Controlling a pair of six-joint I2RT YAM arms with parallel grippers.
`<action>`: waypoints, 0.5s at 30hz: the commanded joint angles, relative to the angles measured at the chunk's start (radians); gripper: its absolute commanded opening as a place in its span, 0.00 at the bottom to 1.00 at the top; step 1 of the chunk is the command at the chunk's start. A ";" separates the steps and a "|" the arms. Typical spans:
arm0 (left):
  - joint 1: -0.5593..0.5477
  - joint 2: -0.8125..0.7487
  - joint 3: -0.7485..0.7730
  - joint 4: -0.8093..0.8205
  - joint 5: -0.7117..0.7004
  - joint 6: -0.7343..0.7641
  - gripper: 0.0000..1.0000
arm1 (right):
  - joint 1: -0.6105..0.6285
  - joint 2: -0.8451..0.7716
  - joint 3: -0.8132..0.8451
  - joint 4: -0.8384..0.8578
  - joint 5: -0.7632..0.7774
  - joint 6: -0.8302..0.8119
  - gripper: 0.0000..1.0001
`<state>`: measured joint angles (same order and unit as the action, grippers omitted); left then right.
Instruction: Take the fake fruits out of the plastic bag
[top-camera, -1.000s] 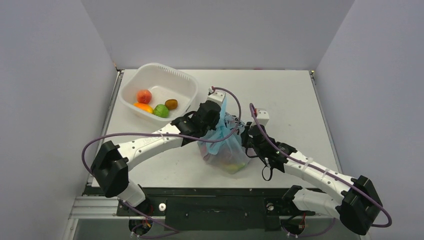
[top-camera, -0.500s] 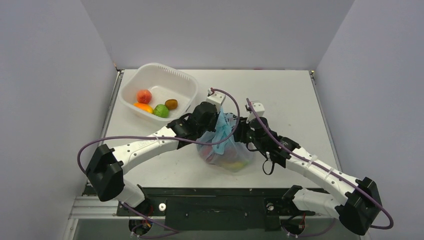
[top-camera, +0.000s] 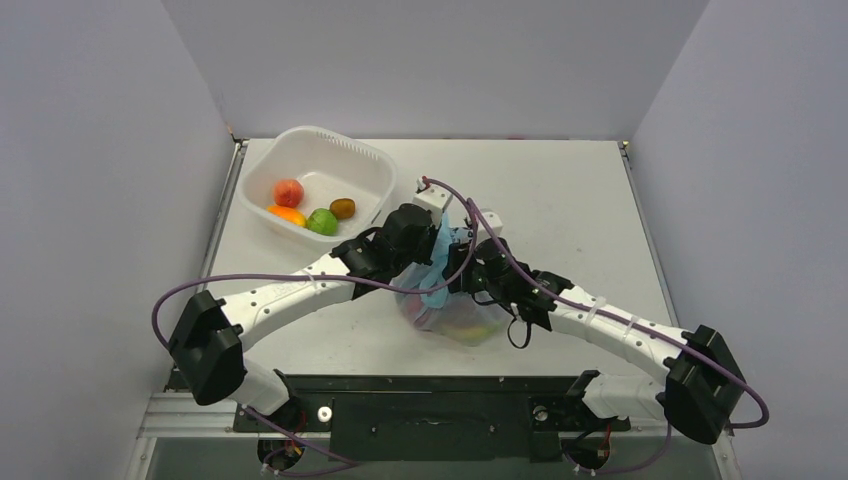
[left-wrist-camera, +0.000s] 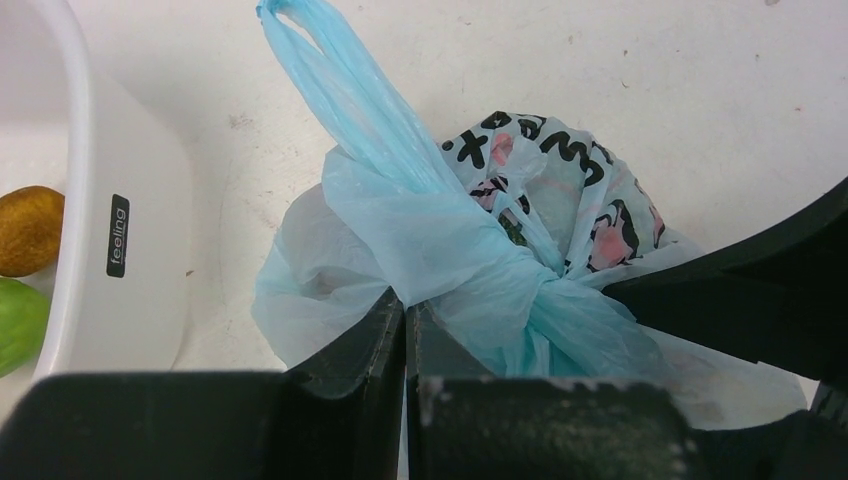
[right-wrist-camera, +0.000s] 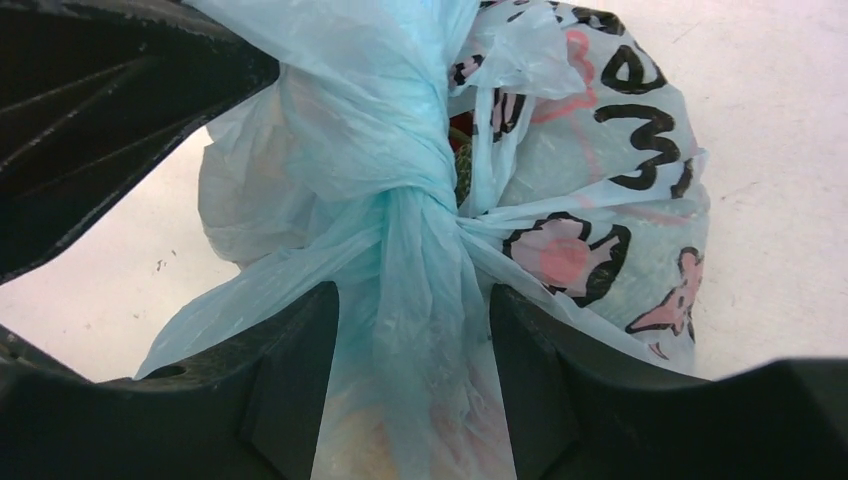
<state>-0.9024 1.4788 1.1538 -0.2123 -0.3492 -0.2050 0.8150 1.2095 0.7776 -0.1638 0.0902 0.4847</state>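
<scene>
- nearest me, the plastic bag (top-camera: 455, 318) sits on the worktop (top-camera: 570, 190) near its middle, between my two arms, its handles tied in a knot (right-wrist-camera: 420, 205).
- through the film i make out the fake fruits (top-camera: 465, 326) as blurred coloured shapes; i cannot tell which is which.
- my right gripper (right-wrist-camera: 410, 295) has its jaws released, one on each side of the twisted strand by the knot.
- my left gripper (left-wrist-camera: 405, 305) has its jaws clenched, pinching bag film beside the knot; a handle loop (left-wrist-camera: 330, 90) stands free beyond.
- farther left, the white tub (top-camera: 320, 140) holds a red piece (top-camera: 288, 192), an orange-yellow piece (top-camera: 287, 214), a lime-green piece (top-camera: 322, 221) and a brown oval piece (top-camera: 342, 208).
</scene>
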 joint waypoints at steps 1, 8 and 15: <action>-0.008 -0.054 0.011 0.096 0.017 0.012 0.00 | 0.021 -0.006 0.035 0.044 0.174 0.007 0.49; -0.009 -0.095 -0.006 0.089 -0.201 -0.013 0.00 | 0.018 -0.101 -0.044 0.042 0.305 0.050 0.00; -0.007 -0.163 -0.076 0.151 -0.344 -0.025 0.00 | -0.034 -0.258 -0.164 0.013 0.396 0.122 0.00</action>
<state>-0.9131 1.3941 1.0958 -0.1814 -0.5472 -0.2173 0.8265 1.0431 0.6693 -0.1493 0.3702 0.5480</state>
